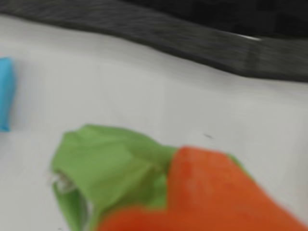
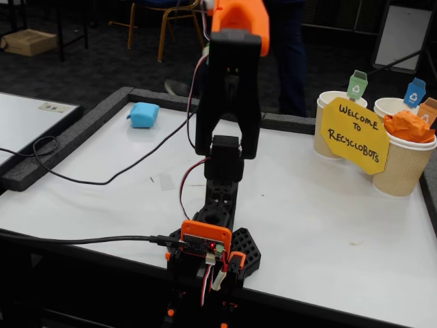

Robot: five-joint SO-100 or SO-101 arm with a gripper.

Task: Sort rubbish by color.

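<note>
With claw (image 1: pixel 159 192) clamping green wad (image 1: pixel 106 168)

A white table (image 2: pixel 328 225) fills the fixed view, edged along its far and left sides by a dark grey foam border (image 2: pixel 65 140); the wrist view shows the same white top and dark border, blurred; a second white table (image 2: pixel 20 119) lies at the left, just beside the border; beyond is dark carpet (image 2: pixel 102 61); a chair (image 2: pixel 167 17) with tan legs stands at the back; a cardboard box (image 2: pixel 27 42) sits on the floor at far left; a pale panel (image 2: pixel 403 34) stands at the upper right; the light is even and soft.
</note>
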